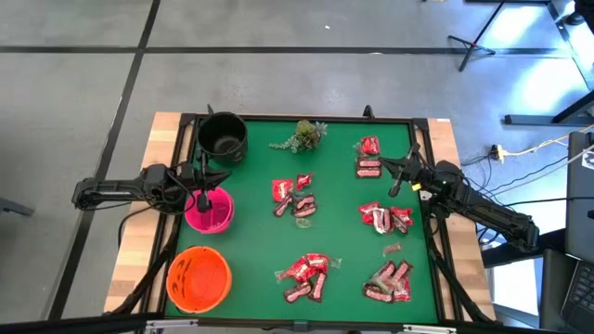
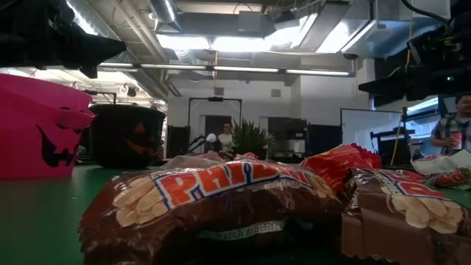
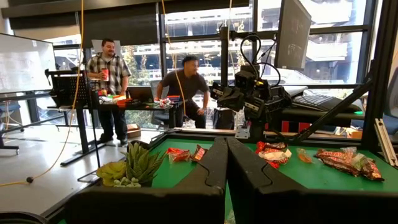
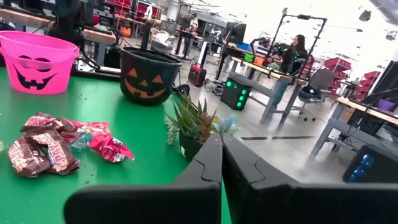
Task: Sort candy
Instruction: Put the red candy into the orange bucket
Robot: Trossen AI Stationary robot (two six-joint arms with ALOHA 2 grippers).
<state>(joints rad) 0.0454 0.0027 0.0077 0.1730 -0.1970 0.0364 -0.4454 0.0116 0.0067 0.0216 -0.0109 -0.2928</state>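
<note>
The candy lies in several small heaps on the green mat: red packets and brown bars at the middle [image 1: 295, 198], the near middle [image 1: 306, 276], and along the right side [image 1: 385, 218]. In the low view a brown bar [image 2: 213, 195] lies close up. My left gripper [image 1: 212, 182] hangs shut above the table's left side, over the pink bowl's far rim, its fingers meeting [image 3: 225, 149]. My right gripper [image 1: 399, 176] hangs shut above the right side, beside the far right heap [image 1: 369, 158], its fingers together [image 4: 221, 149]. Neither holds anything.
Three bowls stand along the left side: black [image 1: 223, 137] at the far end, pink [image 1: 209, 211] in the middle, orange [image 1: 198, 278] nearest. A green leafy sprig [image 1: 302, 134] stands at the far middle. A dark frame [image 1: 278, 118] rims the mat. People stand beyond the table [image 3: 109, 68].
</note>
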